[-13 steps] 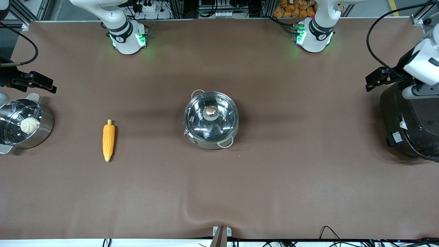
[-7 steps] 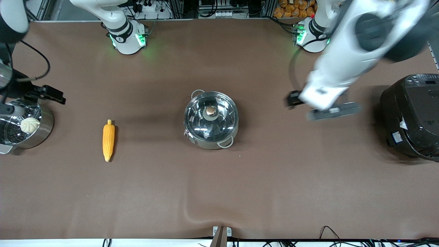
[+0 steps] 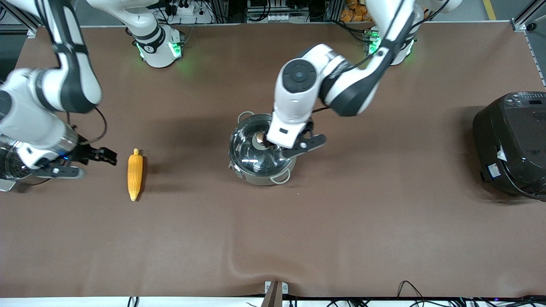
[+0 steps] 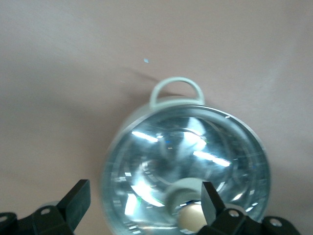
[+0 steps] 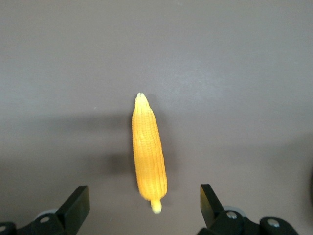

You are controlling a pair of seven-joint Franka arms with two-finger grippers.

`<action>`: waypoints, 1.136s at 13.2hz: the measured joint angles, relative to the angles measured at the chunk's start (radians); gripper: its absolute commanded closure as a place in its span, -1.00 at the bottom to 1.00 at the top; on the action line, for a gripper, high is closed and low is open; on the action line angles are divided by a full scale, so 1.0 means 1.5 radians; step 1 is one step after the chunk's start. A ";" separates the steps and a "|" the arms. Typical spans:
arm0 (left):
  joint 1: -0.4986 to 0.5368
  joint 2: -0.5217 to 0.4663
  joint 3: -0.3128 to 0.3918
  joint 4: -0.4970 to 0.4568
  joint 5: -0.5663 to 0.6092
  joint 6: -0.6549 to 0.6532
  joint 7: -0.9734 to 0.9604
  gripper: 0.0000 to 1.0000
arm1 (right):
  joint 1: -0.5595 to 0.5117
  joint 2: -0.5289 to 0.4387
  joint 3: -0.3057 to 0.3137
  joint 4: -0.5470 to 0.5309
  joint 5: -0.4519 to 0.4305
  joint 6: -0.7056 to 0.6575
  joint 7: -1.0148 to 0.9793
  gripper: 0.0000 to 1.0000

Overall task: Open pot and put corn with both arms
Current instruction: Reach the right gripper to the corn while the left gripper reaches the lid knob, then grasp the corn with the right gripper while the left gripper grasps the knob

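**A:** ok where's everything sitting right now?

**B:** the pot point(image 3: 262, 149) is in the middle of the table point(image 3: 341, 221), glass lid point(image 3: 247, 147) on, metal knob point(image 3: 260, 137) in the center of it. One pale loop handle point(image 3: 280, 177) points toward the front camera, the other at the robot bases. The corn point(image 3: 135, 174) lies flat on the cloth, well apart from the pot, toward the right arm's end of the table, stem tip pointing at the bases and the tapered end toward the camera.

**A:** and the arms?

**B:** left gripper point(image 3: 273, 145) is hovering over the pot lid, right by the knob. In its wrist view the left gripper point(image 4: 145, 200) has its fingers spread wide, one finger point(image 4: 211, 199) beside the knob point(image 4: 190, 215), and nothing's between them. Can't tell if it touches the lid.

**A:** right one?

**B:** right gripper point(image 3: 83, 160) is high over the table between the corn and the steamer pot point(image 3: 8, 164) at the table's edge, just beside the cob, not touching. Its wrist cam shows the right gripper point(image 5: 142, 205) spread open too, with the corn point(image 5: 148, 150) lying ahead of the gap, stem end closest to the fingers.

**A:** anything else on there?

**B:** big black cooker point(image 3: 509, 145) at the left arm's end of the table, lid shut.
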 measured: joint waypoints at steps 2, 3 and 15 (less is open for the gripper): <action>-0.055 0.031 0.033 0.017 0.000 0.022 -0.042 -1.00 | 0.000 0.037 0.000 -0.023 0.000 0.057 -0.017 -1.00; -0.078 0.041 0.046 0.023 0.000 0.026 -0.055 -1.00 | 0.000 0.055 0.001 -0.025 0.000 0.073 -0.022 -1.00; -0.107 0.071 0.062 0.032 0.000 0.028 -0.069 -0.77 | -0.001 0.204 0.024 -0.027 0.000 0.238 -0.119 -1.00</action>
